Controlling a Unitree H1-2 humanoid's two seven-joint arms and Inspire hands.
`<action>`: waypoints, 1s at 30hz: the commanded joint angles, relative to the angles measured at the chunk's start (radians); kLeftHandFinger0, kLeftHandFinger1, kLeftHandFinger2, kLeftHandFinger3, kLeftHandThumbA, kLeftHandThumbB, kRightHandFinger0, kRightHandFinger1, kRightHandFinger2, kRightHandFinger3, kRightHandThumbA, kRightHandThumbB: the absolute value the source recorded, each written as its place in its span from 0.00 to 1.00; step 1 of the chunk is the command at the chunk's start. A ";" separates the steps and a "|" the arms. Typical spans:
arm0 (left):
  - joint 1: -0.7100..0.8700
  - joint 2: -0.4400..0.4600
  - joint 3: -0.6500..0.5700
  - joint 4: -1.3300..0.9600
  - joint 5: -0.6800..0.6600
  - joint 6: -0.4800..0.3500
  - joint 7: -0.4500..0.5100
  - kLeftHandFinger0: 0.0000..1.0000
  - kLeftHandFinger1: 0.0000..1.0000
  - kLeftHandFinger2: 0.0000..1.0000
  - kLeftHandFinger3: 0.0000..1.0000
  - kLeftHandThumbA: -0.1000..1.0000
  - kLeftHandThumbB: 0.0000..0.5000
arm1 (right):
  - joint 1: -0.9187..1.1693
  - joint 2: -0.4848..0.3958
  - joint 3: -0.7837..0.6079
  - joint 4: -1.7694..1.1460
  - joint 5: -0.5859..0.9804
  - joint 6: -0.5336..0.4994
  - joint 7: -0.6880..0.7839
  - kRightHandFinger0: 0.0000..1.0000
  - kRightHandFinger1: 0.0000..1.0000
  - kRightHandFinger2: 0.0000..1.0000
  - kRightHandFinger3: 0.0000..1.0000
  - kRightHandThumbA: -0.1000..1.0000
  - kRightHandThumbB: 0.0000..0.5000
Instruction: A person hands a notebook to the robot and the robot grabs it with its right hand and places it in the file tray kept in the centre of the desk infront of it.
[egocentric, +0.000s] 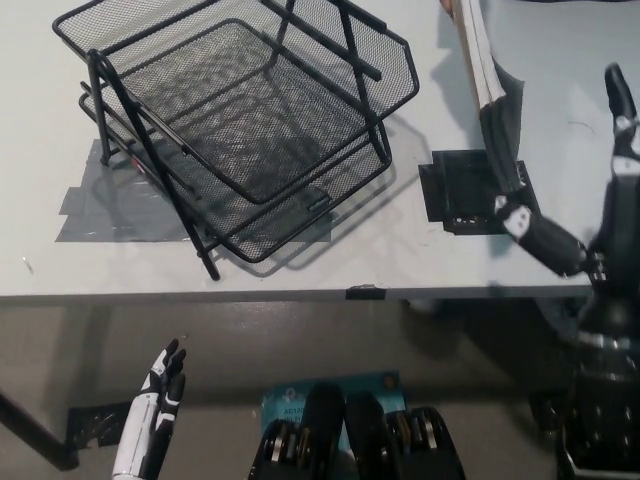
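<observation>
A notebook (482, 72) with white page edges and a dark cover hangs on edge over the desk's right side, held from the top by a person's hand (443, 6) at the picture's upper edge. My black right hand (585, 205) is raised to the right of it, open, fingers spread, nothing in it. It stands just below and right of the notebook's lower end, apart from it. The black mesh file tray (235, 110), stacked in tiers, stands at the desk's centre left. My white left hand (155, 415) rests low at the lower left, below the desk edge, fingers straight.
A black square patch (465, 195) lies on the white desk (300, 270) under the notebook. Grey tape strips (100, 205) mark the desk beside the tray. The desk's front edge runs across the picture's middle.
</observation>
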 joint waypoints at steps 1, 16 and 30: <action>-0.008 0.007 -0.001 -0.029 -0.003 -0.014 0.013 1.00 1.00 1.00 1.00 1.00 0.95 | -0.079 0.006 0.029 0.017 -0.032 0.110 0.031 1.00 1.00 1.00 1.00 1.00 0.73; -0.022 0.016 -0.004 -0.024 -0.013 -0.025 0.004 1.00 1.00 1.00 1.00 1.00 0.93 | -0.284 -0.021 0.103 0.345 -0.067 0.123 -0.030 1.00 1.00 1.00 1.00 0.93 0.80; -0.015 0.021 -0.005 -0.035 -0.019 -0.015 -0.004 1.00 1.00 1.00 1.00 1.00 0.93 | -0.417 -0.066 0.103 0.626 -0.184 0.131 -0.321 1.00 1.00 1.00 1.00 0.62 0.85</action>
